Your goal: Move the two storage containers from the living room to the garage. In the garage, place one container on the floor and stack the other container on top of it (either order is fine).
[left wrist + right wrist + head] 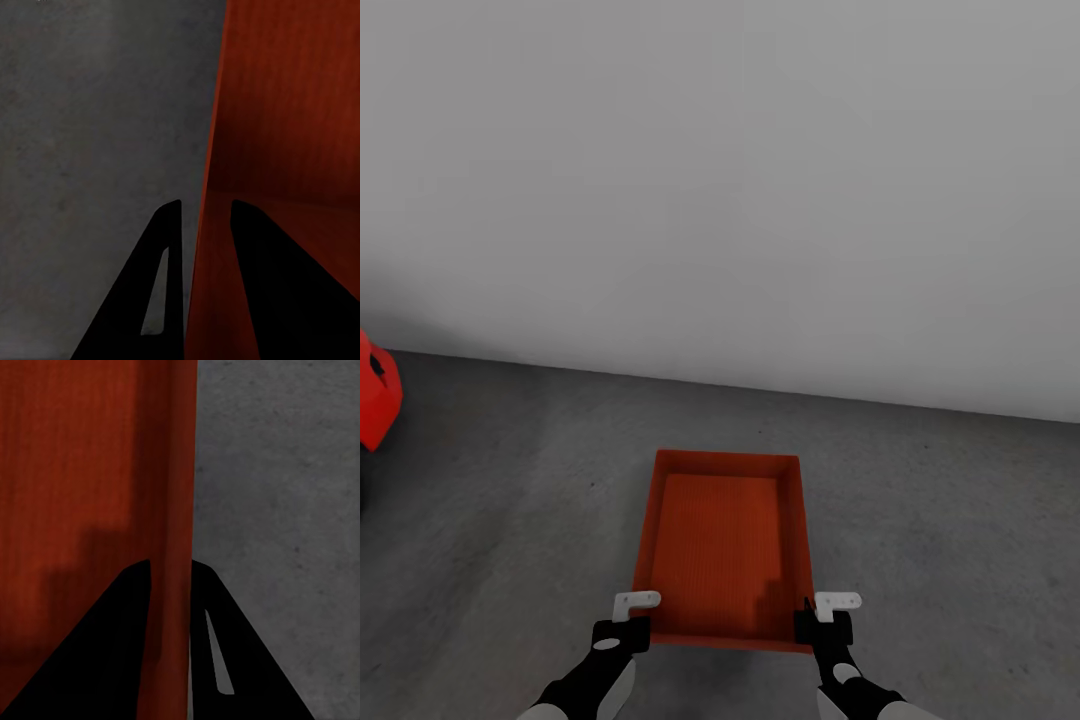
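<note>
One orange-red open-top storage container [722, 545] lies level over the dark grey garage floor [510, 470], its long side pointing away from me. Whether it touches the floor or hangs just above it I cannot tell. My left gripper [635, 612] is shut on its near left wall, and my right gripper [822, 615] is shut on its near right wall. In the left wrist view the container [292, 112] has its wall between the gripper [204, 217] fingers, one finger inside and one outside. The right wrist view shows the same hold by the gripper [171, 566] on the container [75, 472].
A plain white wall [720, 200] closes the room a short way beyond the container. A glossy red car [375, 400] pokes in at the left edge. Bare grey floor stretches to both sides of the container.
</note>
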Tool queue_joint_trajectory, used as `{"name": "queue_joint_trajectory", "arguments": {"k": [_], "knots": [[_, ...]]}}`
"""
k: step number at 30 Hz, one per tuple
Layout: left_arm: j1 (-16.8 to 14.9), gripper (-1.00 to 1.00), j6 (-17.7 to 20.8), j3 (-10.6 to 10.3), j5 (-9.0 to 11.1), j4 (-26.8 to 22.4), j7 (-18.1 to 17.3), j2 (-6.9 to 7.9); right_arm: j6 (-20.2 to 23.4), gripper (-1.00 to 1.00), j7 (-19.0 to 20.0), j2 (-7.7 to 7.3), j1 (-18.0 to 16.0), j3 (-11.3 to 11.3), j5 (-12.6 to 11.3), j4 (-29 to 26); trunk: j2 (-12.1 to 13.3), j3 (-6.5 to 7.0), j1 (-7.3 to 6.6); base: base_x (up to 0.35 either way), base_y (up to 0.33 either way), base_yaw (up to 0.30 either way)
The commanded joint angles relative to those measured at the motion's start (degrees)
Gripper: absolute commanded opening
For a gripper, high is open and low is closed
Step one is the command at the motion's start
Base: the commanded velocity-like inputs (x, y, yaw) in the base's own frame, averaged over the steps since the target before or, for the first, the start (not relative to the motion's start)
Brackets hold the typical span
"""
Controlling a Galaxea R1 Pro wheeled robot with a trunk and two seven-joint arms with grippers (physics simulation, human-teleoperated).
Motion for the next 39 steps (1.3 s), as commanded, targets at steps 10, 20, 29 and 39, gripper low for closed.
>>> {"name": "queue_joint_trajectory", "arguments": {"k": [10,20,29,39], "knots": [[0.01,-1.0,0.15,0.04,0.31,0.14,0.57,-0.02,-2.6,-1.0,-0.22,0.03,-0.06,-0.2,0.87,-0.12,-1.22,-0.58,0.65,0.0,0.0,0.0],[0.03,-1.0,0.15,0.04,0.27,0.14,0.57,0.03,-2.6,-1.0,-0.21,0.03,-0.06,-0.2,0.86,-0.13,-2.02,-0.93,1.09,0.0,0.0,0.0],[0.03,-1.0,0.15,0.04,0.29,0.14,0.57,0.0,-2.6,-1.0,-0.22,0.03,-0.06,-0.2,0.88,-0.13,-4.83,-2.19,2.63,0.0,0.0,0.0],[0.01,-1.0,0.15,0.04,0.29,0.14,0.57,-0.04,-2.54,-1.0,-0.22,0.03,-0.06,-0.2,0.8,-0.11,-4.83,-2.19,2.63,0.0,0.0,0.0]]}}
